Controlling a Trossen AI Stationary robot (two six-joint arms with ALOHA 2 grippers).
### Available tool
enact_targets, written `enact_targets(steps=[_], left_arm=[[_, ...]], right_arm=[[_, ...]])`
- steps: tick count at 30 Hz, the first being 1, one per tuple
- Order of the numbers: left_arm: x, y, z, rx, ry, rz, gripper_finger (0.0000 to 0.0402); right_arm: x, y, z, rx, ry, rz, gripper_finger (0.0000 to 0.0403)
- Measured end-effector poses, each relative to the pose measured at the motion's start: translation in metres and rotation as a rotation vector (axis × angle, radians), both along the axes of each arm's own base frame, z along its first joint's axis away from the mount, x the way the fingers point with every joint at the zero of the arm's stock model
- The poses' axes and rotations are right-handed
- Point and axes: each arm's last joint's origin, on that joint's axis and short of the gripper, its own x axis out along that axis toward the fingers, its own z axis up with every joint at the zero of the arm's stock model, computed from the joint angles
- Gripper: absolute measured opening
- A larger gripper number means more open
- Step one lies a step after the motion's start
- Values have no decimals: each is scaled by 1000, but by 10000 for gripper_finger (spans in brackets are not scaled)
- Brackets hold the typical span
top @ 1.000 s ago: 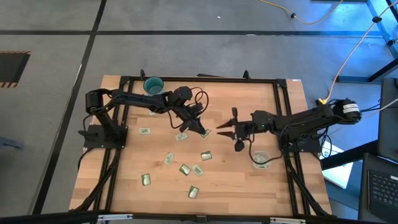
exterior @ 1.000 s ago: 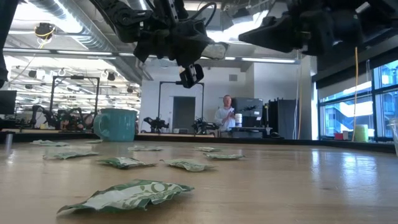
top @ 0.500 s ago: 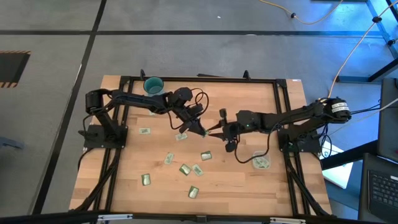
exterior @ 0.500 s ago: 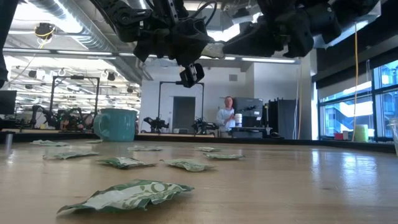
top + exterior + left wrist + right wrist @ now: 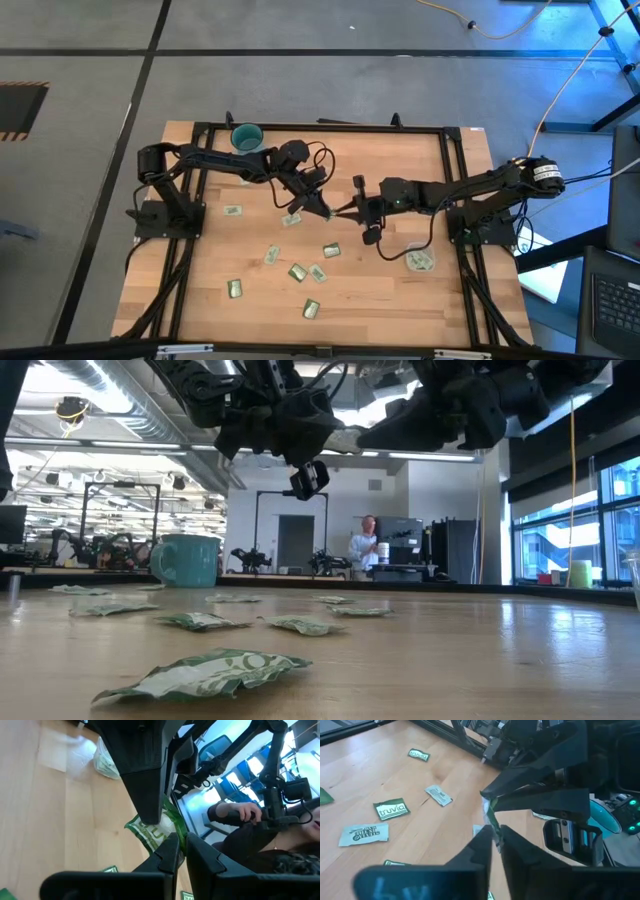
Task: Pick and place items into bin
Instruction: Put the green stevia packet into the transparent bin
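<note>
Green foil packet [image 5: 159, 827] pinched mid-air by both sets of fingers, left fingers [image 5: 172, 847] and right fingers [image 5: 487, 837] clenched on it | above table [image 5: 400, 170] centre | bin [image 5: 418, 259] well apart near right arm | risk: tearing or dropping if release mistimed.

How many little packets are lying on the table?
9 small green-and-white foil packets: one near the mug, one far left, one mid-left, four clustered mid-table, two nearest the front edge. A tenth packet is pinched between left gripper and right gripper; the clear plastic cup may hide more.
</note>
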Motion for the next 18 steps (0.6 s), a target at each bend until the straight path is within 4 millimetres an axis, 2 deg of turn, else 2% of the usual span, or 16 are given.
enact_targets(steps=[3, 7, 12, 18], left_arm=[[0, 0, 0, 9, -8, -4, 24], [0, 0, 0, 62, -48, -17, 34], [0, 2, 0, 80, -64, -21, 72], [-5, 18, -1, 124, -86, -3, 113]], right_arm=[[0, 0, 0, -1, 0, 0, 7], [0, 0, 0, 4, 1, -2, 10], [0, 0, -1, 4, 11, -2, 3], [-12, 6, 9, 43, 41, 0, 2]])
